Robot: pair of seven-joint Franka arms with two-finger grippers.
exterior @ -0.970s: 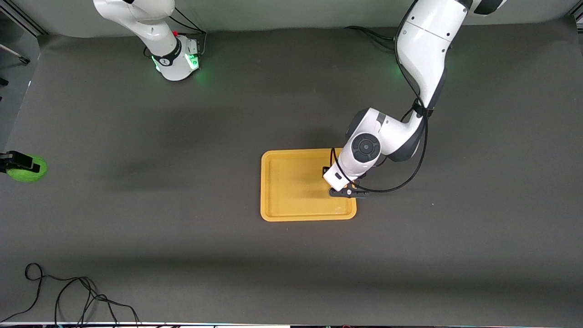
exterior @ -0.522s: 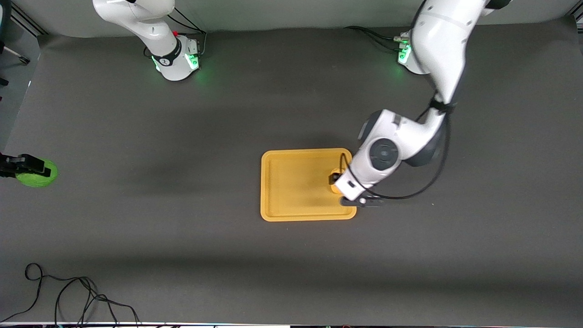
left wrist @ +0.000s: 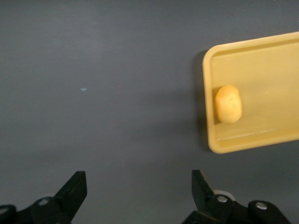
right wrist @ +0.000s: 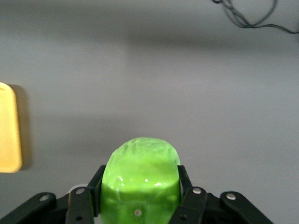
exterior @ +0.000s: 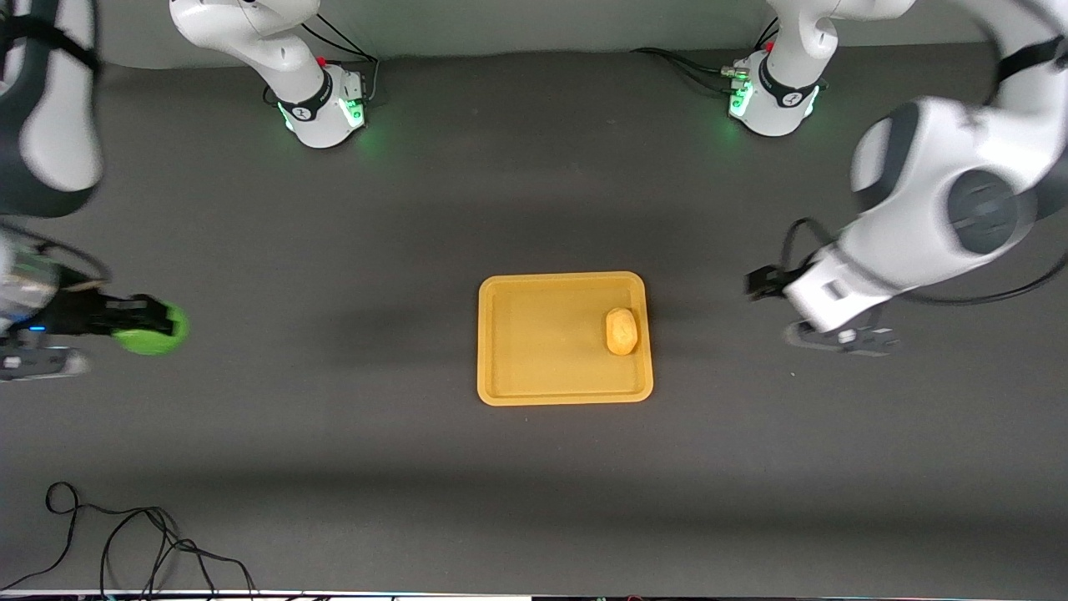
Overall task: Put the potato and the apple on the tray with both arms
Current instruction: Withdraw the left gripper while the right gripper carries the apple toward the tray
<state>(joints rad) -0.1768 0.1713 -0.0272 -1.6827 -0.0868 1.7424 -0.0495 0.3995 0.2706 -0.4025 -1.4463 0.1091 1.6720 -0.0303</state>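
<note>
Right tool (exterior: 154, 327) clamps apple (exterior: 150, 330) above counter (exterior: 334, 467), tray's (exterior: 501, 392) nine o'clock. Left tool (left wrist: 139, 196) open, empty. Risk: apple bumps potato (exterior: 622, 331), rolls over rim.

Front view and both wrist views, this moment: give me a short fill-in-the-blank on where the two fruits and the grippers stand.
1. The oval yellow-orange potato lies in the flat yellow-orange plastic tray, near the ____ arm's end.
2. The right gripper is shut on the round green ____.
3. The left gripper is over bare table with its fingers ____.

Missing words: left; apple; open
</note>
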